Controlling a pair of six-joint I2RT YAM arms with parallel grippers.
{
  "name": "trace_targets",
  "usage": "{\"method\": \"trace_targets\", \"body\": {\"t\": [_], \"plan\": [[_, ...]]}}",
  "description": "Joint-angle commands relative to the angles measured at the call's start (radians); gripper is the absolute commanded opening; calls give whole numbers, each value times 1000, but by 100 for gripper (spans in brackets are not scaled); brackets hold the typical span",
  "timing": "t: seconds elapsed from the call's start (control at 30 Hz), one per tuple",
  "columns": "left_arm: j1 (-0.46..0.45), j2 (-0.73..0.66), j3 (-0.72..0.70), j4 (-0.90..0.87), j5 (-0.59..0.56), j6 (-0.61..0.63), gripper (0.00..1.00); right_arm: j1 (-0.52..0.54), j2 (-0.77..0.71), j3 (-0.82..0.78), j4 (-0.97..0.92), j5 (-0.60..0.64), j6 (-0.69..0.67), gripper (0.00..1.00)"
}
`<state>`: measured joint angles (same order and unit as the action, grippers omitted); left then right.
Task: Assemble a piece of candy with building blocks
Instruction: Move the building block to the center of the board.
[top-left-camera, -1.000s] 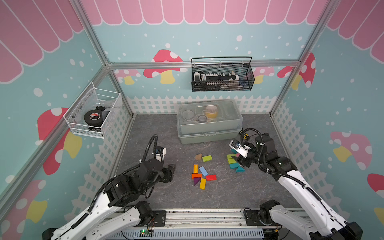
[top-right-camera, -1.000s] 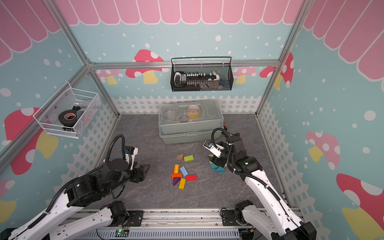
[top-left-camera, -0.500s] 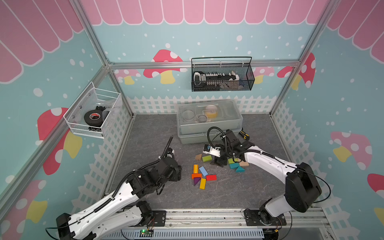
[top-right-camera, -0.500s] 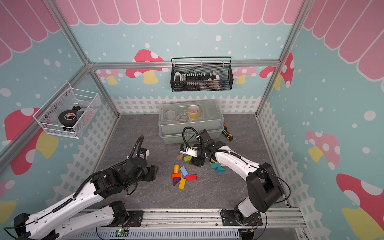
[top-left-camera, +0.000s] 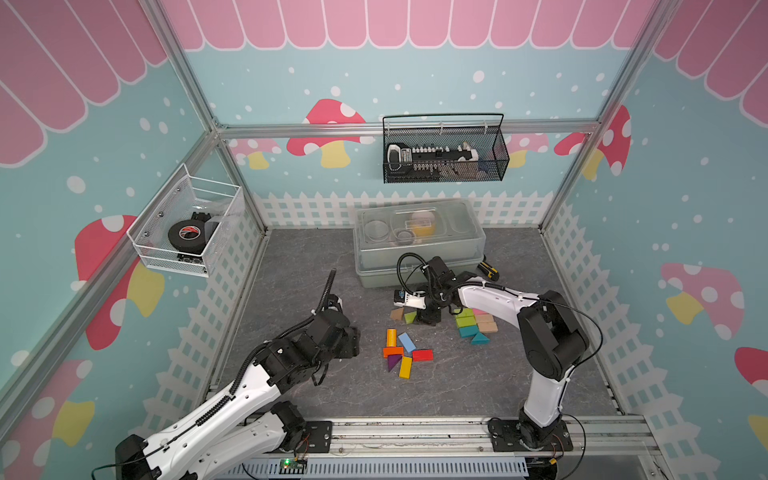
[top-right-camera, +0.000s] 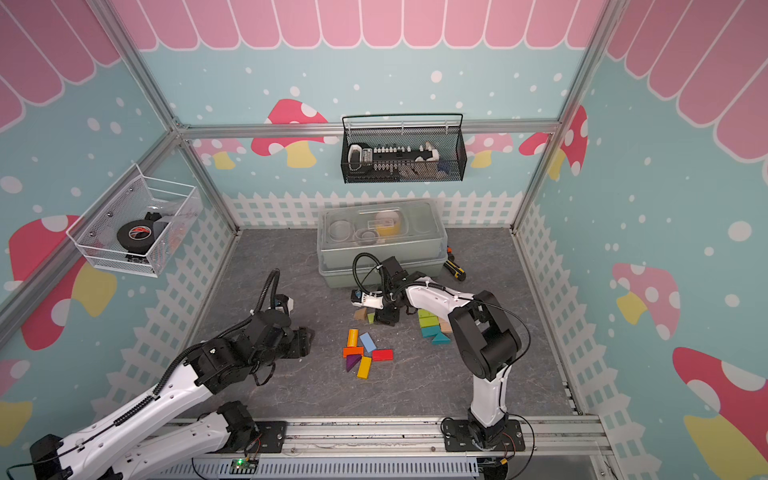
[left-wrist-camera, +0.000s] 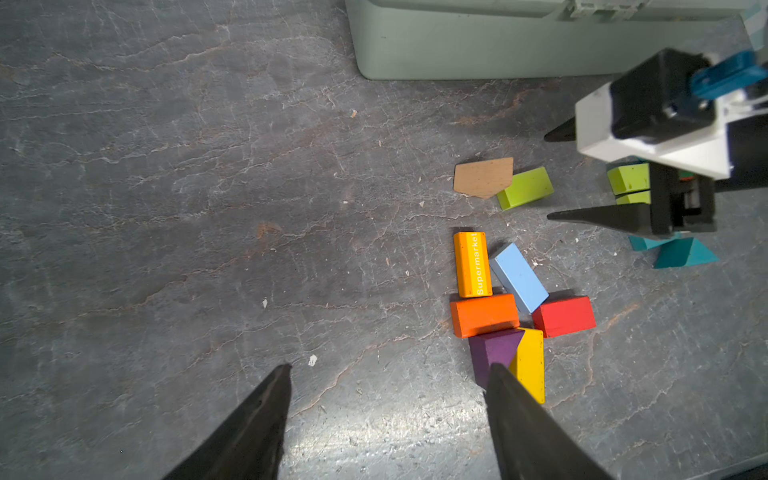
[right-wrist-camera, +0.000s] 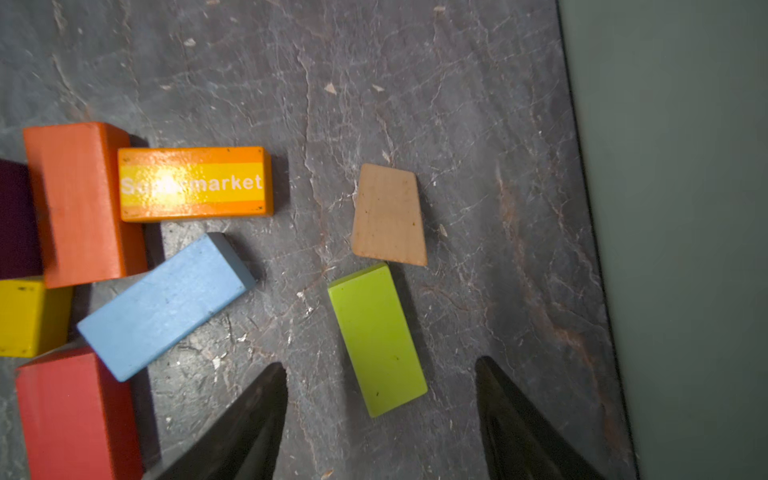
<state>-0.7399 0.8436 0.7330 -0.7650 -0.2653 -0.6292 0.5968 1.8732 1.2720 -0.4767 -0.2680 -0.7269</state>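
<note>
**Work floor, seen in both top views; reference object: the lidded storage box.** The right arm bends in low, just in front of the box. The left arm lies farther in front of it, on its own side.

Right gripper: fingers spread, holding nothing. The near end of a lime-green bar shows between them, untouched.

Left gripper: fingers spread and empty above the bare floor, well in front of the box.

The building blocks lie in three groups in front of the box.
- **Nearest the box:** the lime-green bar, just beside a tan piece.
- **Alongside, partly hidden by the right arm:** a packed set of green, teal, tan and pink blocks.
- **Farther out:** a cluster of a "Supermarket" bar, a light-blue bar, an orange bar, a red bar, a purple prism and a yellow bar.
</note>
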Motion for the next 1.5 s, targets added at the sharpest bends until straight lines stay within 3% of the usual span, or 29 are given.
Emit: {"method": "trace_targets", "body": {"t": [0.0,0.37,0.83,1.47], "plan": [[11,-4,-21,30,11,-21,73,5,54,41,-44,2,-52,69],[19,20,-21,44,12,-15,73,7,152,99,-63,32,-61,60],[22,26,-26,46,20,-15,73,66,184,137,-101,-10,-22,26],[22,15,-30,38,15,-23,73,171,334,325,-128,14,-8,26]]}}
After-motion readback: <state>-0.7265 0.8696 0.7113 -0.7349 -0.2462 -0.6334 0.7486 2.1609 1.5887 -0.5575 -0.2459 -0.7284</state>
